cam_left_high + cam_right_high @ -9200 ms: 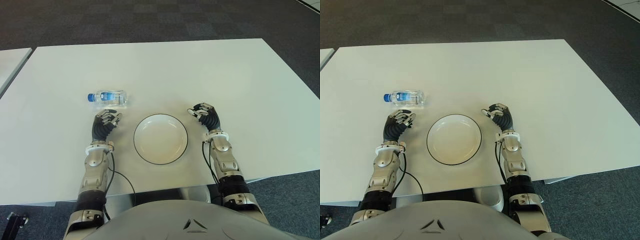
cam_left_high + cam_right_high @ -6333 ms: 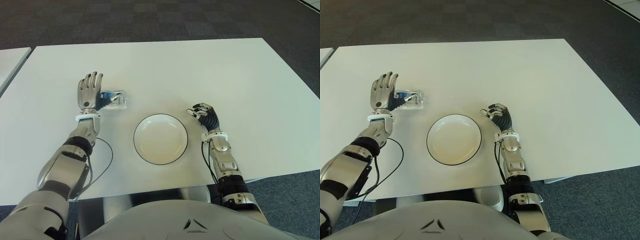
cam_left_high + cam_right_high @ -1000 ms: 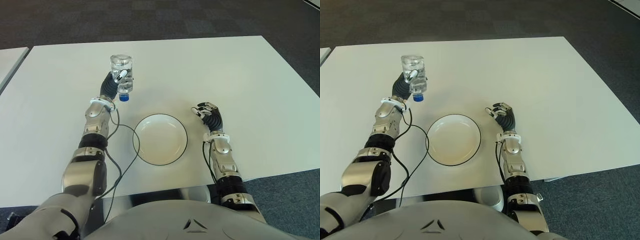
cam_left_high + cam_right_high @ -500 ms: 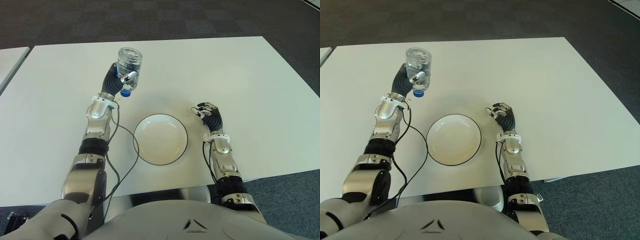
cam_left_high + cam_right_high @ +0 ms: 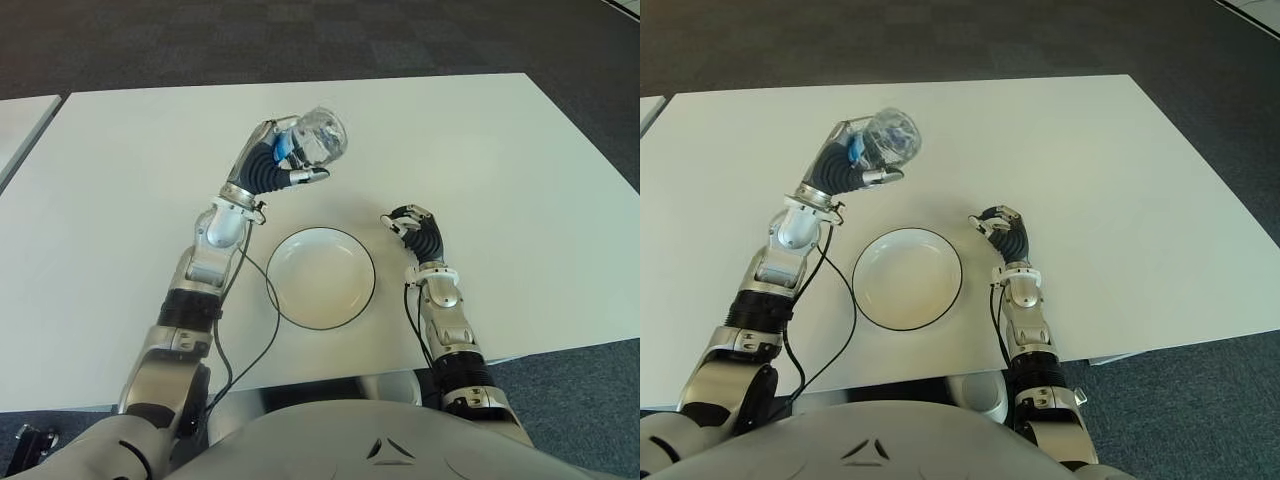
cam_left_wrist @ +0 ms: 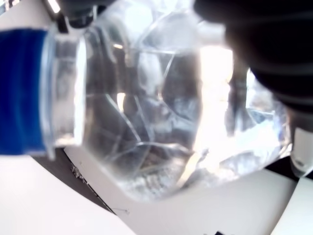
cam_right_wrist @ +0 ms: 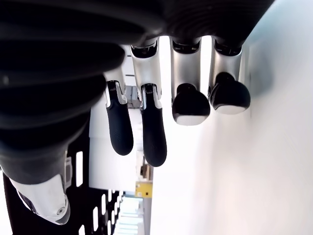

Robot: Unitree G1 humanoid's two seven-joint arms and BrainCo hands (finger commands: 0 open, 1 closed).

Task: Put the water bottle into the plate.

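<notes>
My left hand is shut on the clear water bottle and holds it in the air above the table, just beyond the far left rim of the white plate. The bottle lies tilted, its base toward the camera and its blue cap pointing down. In the left wrist view the bottle fills the picture, with its blue cap at one side. My right hand shows just right of the plate with its fingers curled on nothing.
The white table stretches wide around the plate. A black cable loops from my left arm over the table beside the plate's left rim. Dark carpet lies beyond the far edge, and a second table corner shows at the far left.
My left hand has swung right and toward the plate with the bottle, tipping it so its base faces up and right. The right hand has stayed in place.
</notes>
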